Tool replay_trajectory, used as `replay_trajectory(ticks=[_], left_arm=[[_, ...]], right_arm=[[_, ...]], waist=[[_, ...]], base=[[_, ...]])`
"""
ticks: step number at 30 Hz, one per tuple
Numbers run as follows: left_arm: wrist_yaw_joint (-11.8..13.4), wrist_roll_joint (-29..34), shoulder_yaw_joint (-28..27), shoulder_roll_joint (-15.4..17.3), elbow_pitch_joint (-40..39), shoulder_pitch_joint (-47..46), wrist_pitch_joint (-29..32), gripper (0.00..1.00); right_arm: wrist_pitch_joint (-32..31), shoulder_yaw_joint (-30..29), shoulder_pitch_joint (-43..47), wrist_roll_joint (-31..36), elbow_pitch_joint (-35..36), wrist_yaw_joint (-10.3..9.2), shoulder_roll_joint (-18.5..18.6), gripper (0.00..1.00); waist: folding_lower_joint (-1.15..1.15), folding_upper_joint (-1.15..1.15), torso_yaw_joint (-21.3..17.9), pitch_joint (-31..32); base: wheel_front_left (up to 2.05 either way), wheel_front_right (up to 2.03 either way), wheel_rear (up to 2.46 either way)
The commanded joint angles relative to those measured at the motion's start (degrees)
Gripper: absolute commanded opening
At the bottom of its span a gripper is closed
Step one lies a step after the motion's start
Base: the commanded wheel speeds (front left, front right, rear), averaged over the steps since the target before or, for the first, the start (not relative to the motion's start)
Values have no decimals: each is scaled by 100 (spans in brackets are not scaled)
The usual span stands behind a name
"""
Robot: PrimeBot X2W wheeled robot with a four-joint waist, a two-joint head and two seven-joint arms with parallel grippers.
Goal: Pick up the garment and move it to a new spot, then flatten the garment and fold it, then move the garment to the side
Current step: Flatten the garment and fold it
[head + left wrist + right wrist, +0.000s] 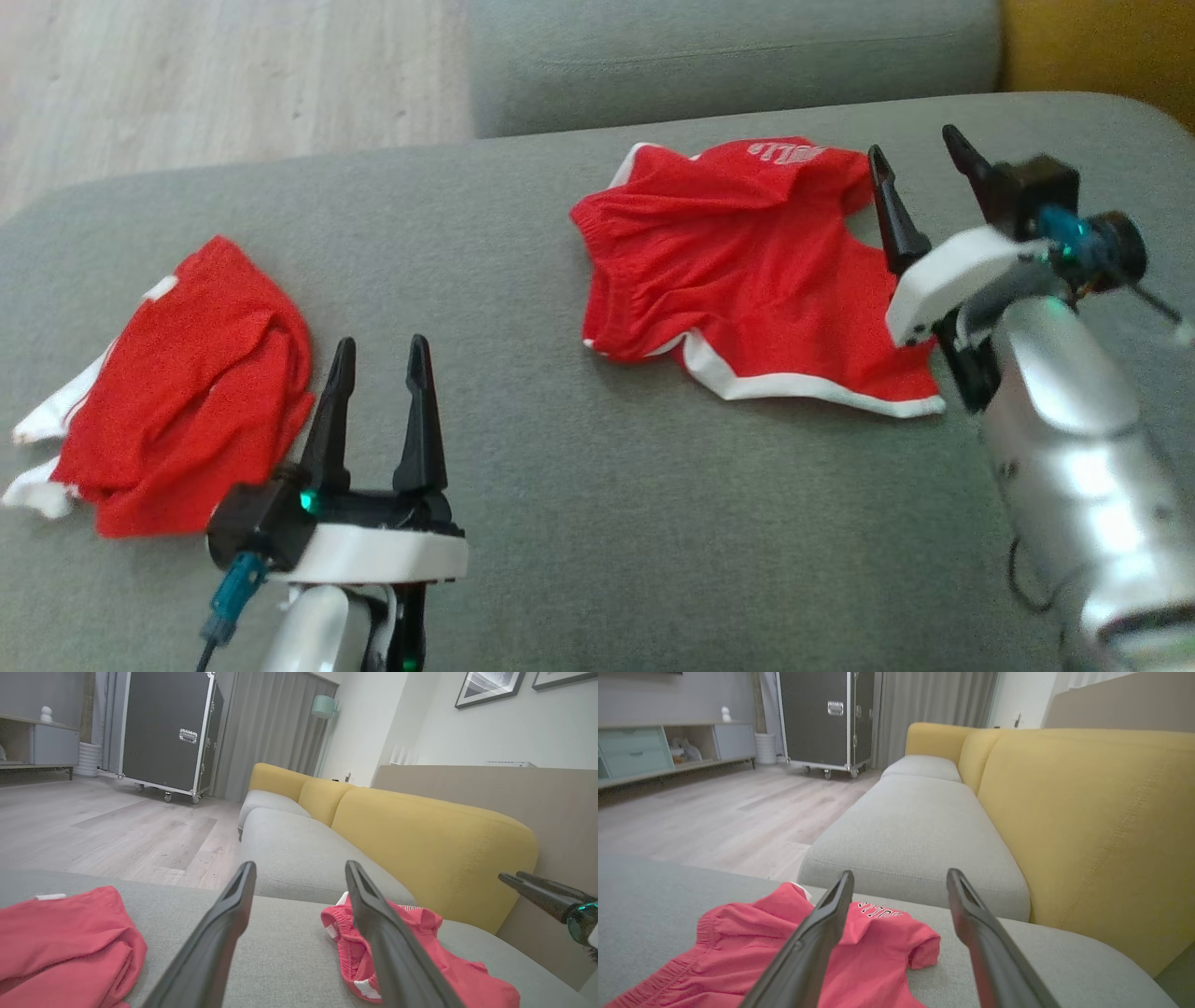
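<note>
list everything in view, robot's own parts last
red shorts: one, red with white trim and lettering, spread on the sofa seat at the right
crumpled garment: one, red with white trim, on the seat at the left
sofa: one, grey seats with yellow backs, under both garments
flight case: one, black with metal edges, on wheels by the curtain
curtain: one, grey, behind the case
lamp: one, mint shade, in the corner
framed pictures: two, dark frames, on the wall
sideboard: one, pale green and grey, along the far wall
floor: pale wood
left gripper: one, dark, open, beside the crumpled garment
right gripper: one, dark, open, at the shorts' right edge
</note>
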State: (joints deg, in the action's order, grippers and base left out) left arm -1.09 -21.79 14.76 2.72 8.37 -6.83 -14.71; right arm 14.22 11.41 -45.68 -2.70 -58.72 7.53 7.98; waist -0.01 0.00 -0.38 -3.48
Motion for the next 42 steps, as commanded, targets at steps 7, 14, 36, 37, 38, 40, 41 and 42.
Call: replay_trajectory(ticks=[7, 14, 36, 37, 38, 40, 41, 42], left_arm=[[-49, 119, -257, 16, -205, -6, -29, 100], [-94, 120, -320, 16, -165, 59, -29, 100], [-201, 237, -235, 16, -78, -229, -29, 100], [-206, 240, -239, 16, -73, -234, -29, 100], [-209, 244, -241, 16, -70, -238, -29, 100], [-218, 249, -251, 16, -58, -250, -29, 100], [-223, 251, -256, 16, -53, -257, -29, 100], [-223, 254, -262, 16, -51, -263, -29, 100]], right_arm=[[76, -701, 1903, 161, 2250, -4, -443, 100], [77, -824, 3324, -106, 3195, -4, -507, 100], [-303, -1724, 2327, 197, 1175, -4, -510, 100], [-294, -1738, 2283, 221, 1062, -4, -510, 100], [-274, -1746, 2240, 236, 959, -4, -510, 100], [-229, -1736, 2167, 255, 776, -4, -510, 100], [-203, -1730, 2136, 259, 698, -4, -510, 100], [-176, -1726, 2105, 264, 629, -4, -510, 100]], waist=[[1, 0, -368, 136], [1, 0, -467, 119], [1, 0, -121, -465], [1, 0, -108, -471], [1, 0, -97, -476], [1, 0, -81, -484], [1, 0, -78, -488], [1, 0, -78, -493]], base=[[0, 0, 0], [0, 0, 0], [0, 0, 0], [0, 0, 0], [0, 0, 0], [0, 0, 0], [0, 0, 0], [0, 0, 0]])
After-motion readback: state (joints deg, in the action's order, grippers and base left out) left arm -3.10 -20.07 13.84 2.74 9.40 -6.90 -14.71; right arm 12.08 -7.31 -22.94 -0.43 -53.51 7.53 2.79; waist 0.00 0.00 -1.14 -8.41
